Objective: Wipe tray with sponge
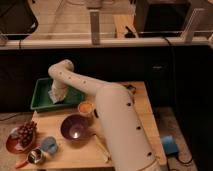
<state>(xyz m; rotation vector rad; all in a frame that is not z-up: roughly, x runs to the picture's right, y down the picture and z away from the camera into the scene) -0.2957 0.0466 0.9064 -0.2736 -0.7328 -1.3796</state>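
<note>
Green tray (39, 93) holds the gripper (56, 96), lowered inside it

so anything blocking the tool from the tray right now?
Nothing visible. The tool is already down inside the green tray, near its middle. The purple bowl and small orange cup sit on the table in front of the tray, outside it.

No readable text or labels anywhere.
</note>
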